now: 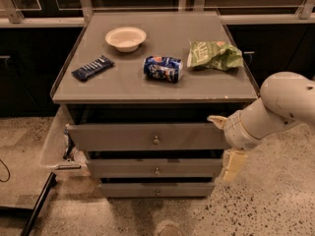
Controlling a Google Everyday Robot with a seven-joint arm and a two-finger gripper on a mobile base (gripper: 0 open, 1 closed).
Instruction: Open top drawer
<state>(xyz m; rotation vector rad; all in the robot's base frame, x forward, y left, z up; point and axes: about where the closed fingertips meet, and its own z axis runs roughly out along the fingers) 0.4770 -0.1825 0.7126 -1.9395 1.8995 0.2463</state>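
Note:
The top drawer (pixel 123 136) is the widest grey front, just under the cabinet top, with a small round metal knob (pixel 156 140) at its centre. A dark gap shows above its front panel. My gripper (pixel 224 144) is at the drawer's right end, on a white arm coming in from the right. It is open and empty: one cream finger (pixel 216 120) points left by the front's upper right corner and the other (pixel 231 165) hangs down by the middle drawer. The gripper is well to the right of the knob.
Two narrower grey drawers (pixel 155 168) sit below. On the cabinet top (pixel 123 85) lie a white bowl (pixel 126 38), a dark snack bar (pixel 92 67), a blue can on its side (pixel 163 68) and a green chip bag (pixel 214 54). A tray (pixel 54 146) leans at the cabinet's left.

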